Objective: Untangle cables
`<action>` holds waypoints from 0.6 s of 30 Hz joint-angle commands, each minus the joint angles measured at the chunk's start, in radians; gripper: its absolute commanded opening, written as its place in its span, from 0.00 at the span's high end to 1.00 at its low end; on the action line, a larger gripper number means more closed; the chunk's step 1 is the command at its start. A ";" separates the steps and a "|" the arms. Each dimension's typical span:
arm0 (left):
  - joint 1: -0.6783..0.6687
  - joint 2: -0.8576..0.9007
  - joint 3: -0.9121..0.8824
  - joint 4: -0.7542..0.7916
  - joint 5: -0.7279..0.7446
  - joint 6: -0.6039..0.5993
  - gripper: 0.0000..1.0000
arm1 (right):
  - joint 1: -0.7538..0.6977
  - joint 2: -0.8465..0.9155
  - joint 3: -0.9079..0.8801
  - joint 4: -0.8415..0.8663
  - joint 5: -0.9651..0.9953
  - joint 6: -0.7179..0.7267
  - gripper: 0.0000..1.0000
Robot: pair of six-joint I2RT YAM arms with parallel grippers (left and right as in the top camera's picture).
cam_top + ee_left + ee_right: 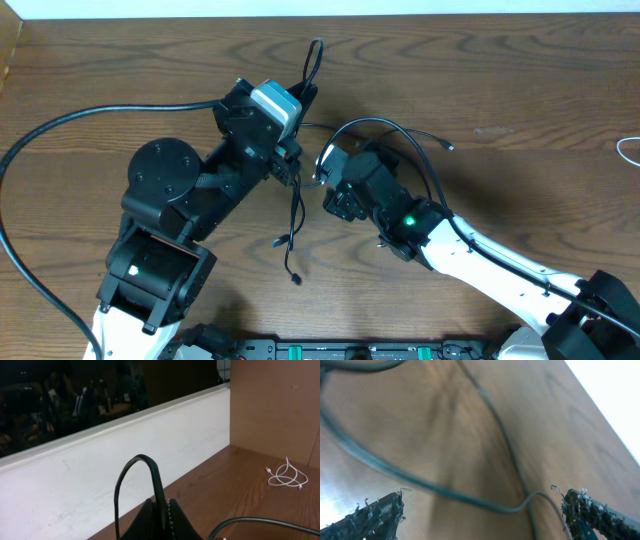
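Three thin leads can be counted on the table (520, 80): a looped cable (315, 60) and an arched cable (400, 125), both black, and a white cable (630, 150). Where the black ones cross I cannot tell whether there are more. There are two grippers.

At 9 o'clock, a thick arm cord (60, 125) sweeps round the left arm.

The left gripper (305, 95) sits at about 11 o'clock from the table's centre. In the left wrist view it (159, 510) is clenched on the looped cable (150, 467). The loop stands up out of the closed fingers toward 12 o'clock. Below the gripper, two black tails (296, 230) trail toward 6 o'clock and end on the wood.

Just to the right, the right gripper (325, 165) faces 10 o'clock, near the left one. In the right wrist view it (481, 502) is spread wide and grasps nothing. A blurred dark cable (470, 500) runs across the wood between its fingers (375, 515). The arched cable curves over this gripper toward 3 o'clock and ends in a small plug (449, 147).

The white cable lies at the 3 o'clock edge, well apart from both grippers. The left wrist view shows it as a loose coil (287, 476).
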 commanded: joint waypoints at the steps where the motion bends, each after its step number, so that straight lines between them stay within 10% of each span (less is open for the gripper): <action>1: 0.002 -0.007 0.019 0.006 0.011 0.006 0.93 | 0.014 -0.010 0.005 0.010 0.077 0.017 0.01; 18: 0.002 -0.009 0.019 0.005 0.012 0.006 0.93 | -0.014 0.144 0.005 0.135 -0.047 0.017 0.12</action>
